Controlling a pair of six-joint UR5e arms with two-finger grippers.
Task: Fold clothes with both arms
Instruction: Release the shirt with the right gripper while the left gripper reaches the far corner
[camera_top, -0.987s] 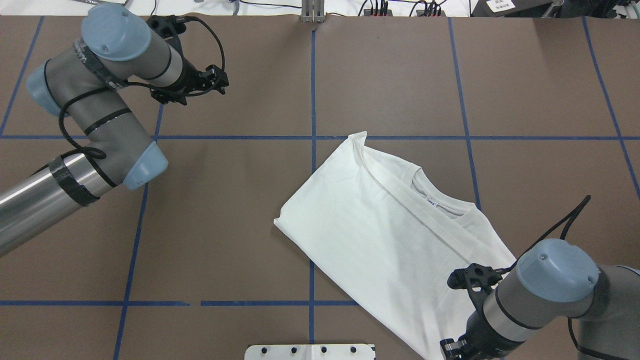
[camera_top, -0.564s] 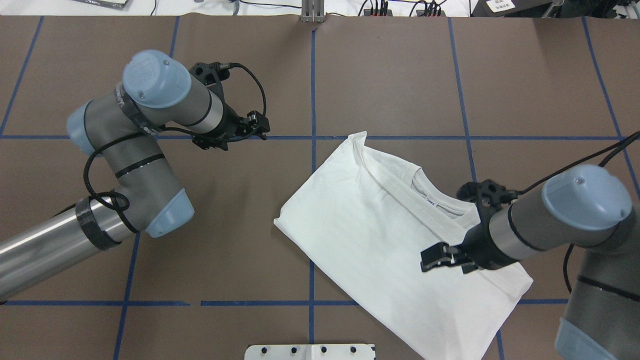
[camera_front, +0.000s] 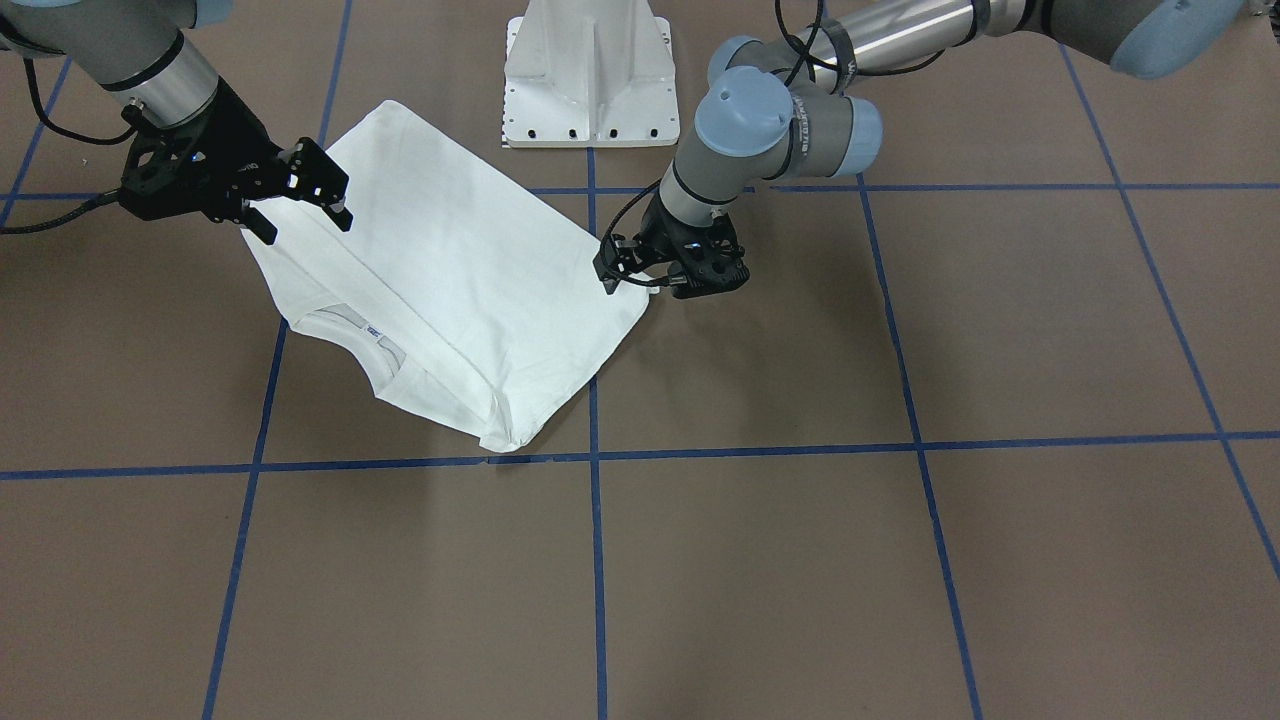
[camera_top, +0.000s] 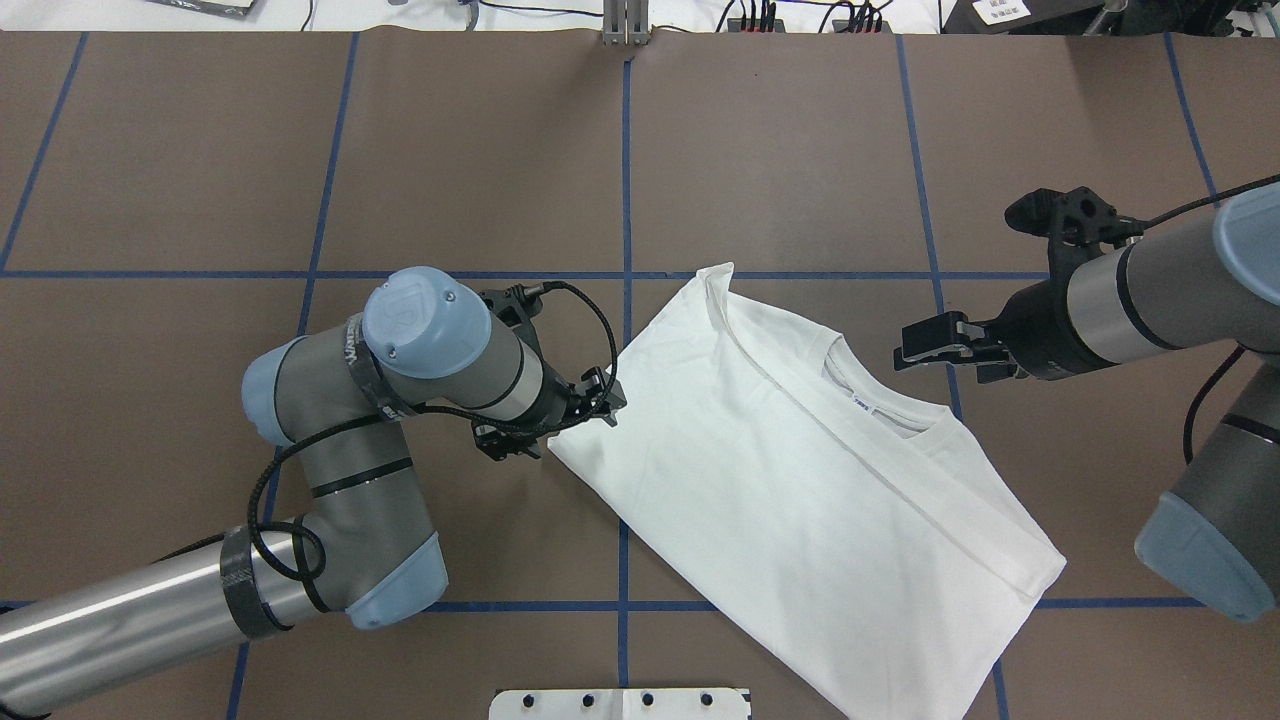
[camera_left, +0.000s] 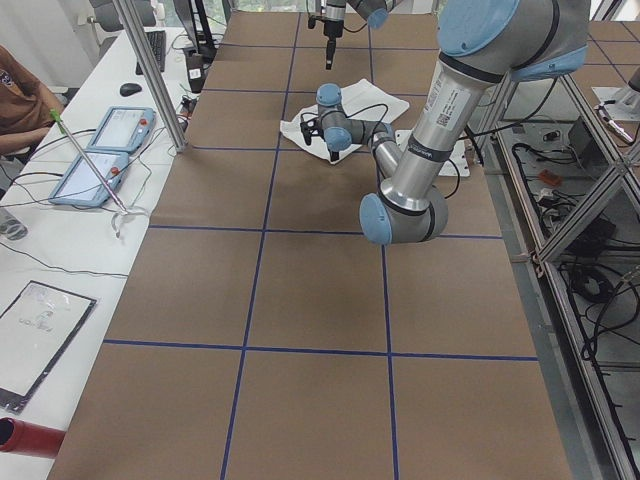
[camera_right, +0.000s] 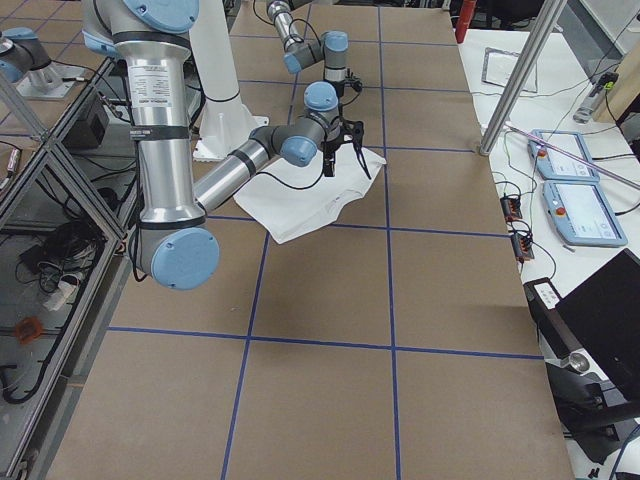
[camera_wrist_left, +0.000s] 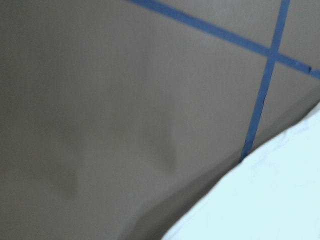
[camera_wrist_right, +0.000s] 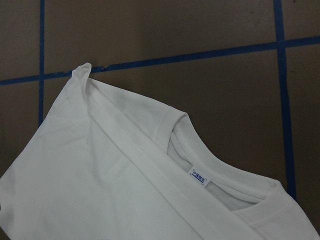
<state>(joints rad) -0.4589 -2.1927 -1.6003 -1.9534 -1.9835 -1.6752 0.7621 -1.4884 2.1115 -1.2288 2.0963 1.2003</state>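
Observation:
The white shirt (camera_top: 800, 480) lies folded flat and skewed on the brown table, its collar (camera_top: 890, 405) and neck label (camera_wrist_right: 199, 176) facing up; printed text shows on the label. My left gripper (camera_top: 560, 425) is low at the shirt's left corner (camera_front: 640, 300), open, with its fingers straddling the edge. The left wrist view shows only table and a patch of the shirt (camera_wrist_left: 270, 200). My right gripper (camera_top: 925, 350) hovers open and holds nothing, just right of the collar, above the table. In the front-facing view the right gripper (camera_front: 300, 205) sits over the shirt's edge.
The white pedestal base (camera_top: 620, 703) stands at the near edge, just behind the shirt. Blue tape lines (camera_top: 625, 150) grid the table. Cables and plugs (camera_top: 760, 15) line the far edge. A person (camera_left: 20, 90) sits at a side table with tablets (camera_left: 105, 150).
My left arm swung in from the far left and came down at the shirt's left corner. My right arm swept from the near hem across the shirt to beside the collar.

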